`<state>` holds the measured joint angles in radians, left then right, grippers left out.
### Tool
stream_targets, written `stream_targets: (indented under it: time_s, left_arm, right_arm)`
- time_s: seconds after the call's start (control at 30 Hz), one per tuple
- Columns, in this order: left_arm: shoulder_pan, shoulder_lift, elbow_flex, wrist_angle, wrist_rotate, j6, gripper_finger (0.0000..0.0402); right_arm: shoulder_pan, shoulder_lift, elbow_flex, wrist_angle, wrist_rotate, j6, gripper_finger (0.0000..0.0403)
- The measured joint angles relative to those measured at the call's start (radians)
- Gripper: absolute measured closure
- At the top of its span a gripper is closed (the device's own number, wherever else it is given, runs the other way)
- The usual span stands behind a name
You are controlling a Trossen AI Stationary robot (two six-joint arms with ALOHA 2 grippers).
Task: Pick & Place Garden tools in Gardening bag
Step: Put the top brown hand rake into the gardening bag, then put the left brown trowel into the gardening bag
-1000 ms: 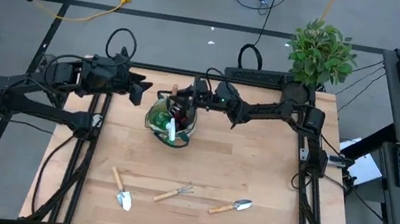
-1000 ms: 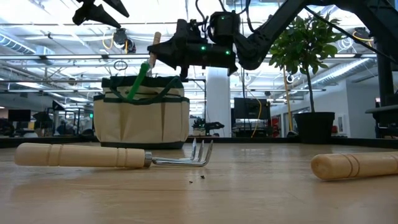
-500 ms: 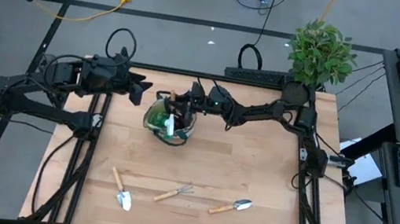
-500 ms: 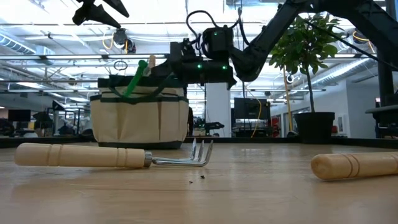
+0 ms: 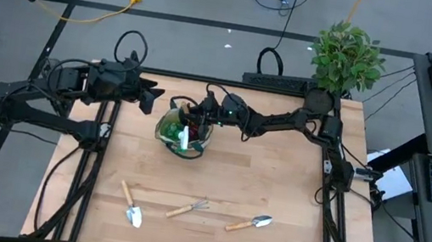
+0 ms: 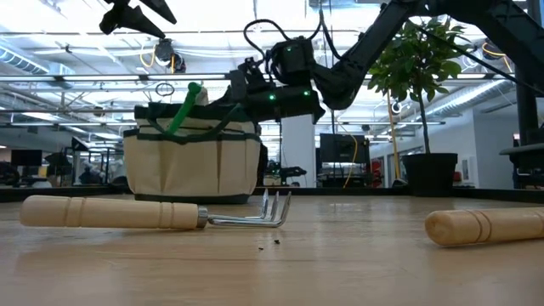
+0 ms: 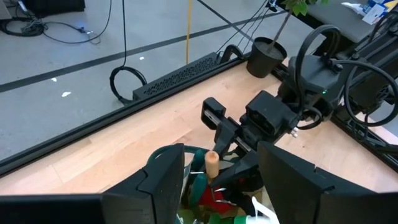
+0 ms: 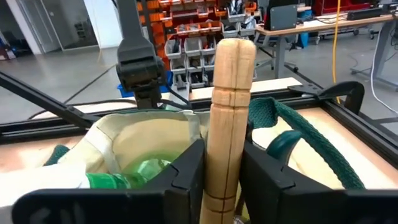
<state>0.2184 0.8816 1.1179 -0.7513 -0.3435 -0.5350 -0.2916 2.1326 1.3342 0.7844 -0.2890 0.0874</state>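
The tan gardening bag [image 5: 184, 131] with green trim stands at the table's far middle, with a green spray bottle [image 6: 187, 106] sticking out of it. My right gripper [image 5: 201, 116] reaches level over the bag's rim, shut on an upright wooden-handled tool [image 8: 229, 93]. To the bag's left my left gripper [image 5: 149, 98] hangs above the table, open and holding nothing. On the near part of the table lie two trowels [image 5: 132, 206] [image 5: 250, 223] and a hand rake [image 5: 188, 209]. My right gripper pinches the tool's wooden handle [image 8: 224, 152] between its two fingers [image 8: 186, 177], a little below the handle's rounded top end. The fingers come level from the table's right side and lie across the handle. The handle stands upright, its lower part down inside the bag.
A potted leafy plant [image 5: 346, 56] stands at the far right corner, and a black power strip [image 5: 278, 81] runs along the far edge. In the low view the rake [image 6: 153, 212] and a trowel handle [image 6: 484, 225] lie close in front. Bare wood lies between the bag and these tools.
My right gripper has gone down toward the bag and tipped to level, carrying the wooden-handled tool. The handle, which stood well above the bag's rim, has sunk into the bag.
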Motion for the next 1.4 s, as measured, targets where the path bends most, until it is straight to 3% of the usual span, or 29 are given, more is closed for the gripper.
stream_targets:
  time_s: [0.23,0.47,0.8,0.97,1.2,1.4]
  left_arm:
    - [0.000,0.000,0.000,0.000,0.000,0.000,0.0192]
    - [0.000,0.000,0.000,-0.001,0.001,0.007,0.0192]
    - [0.000,0.000,0.000,-0.017,0.031,0.080,0.0192]
    - [0.000,0.000,0.000,-0.017,0.061,0.087,0.0192]
    - [-0.015,0.002,0.000,-0.065,0.239,0.045,0.0192]
    - [-0.093,0.002,0.000,-0.177,0.277,-0.045,0.0192]
  right_arm:
    - [0.001,0.001,-0.002,-0.007,-0.013,-0.012,0.0291]
    - [0.018,-0.011,-0.003,-0.022,-0.050,-0.041,0.0236]
    - [0.045,-0.110,-0.004,-0.228,0.056,-0.206,0.0168]
    - [0.045,-0.158,-0.004,-0.287,0.058,-0.215,0.0159]
    - [0.045,-0.257,-0.003,-0.356,0.080,-0.256,0.0162]
    - [0.045,-0.366,-0.003,-0.455,0.080,-0.268,0.0160]
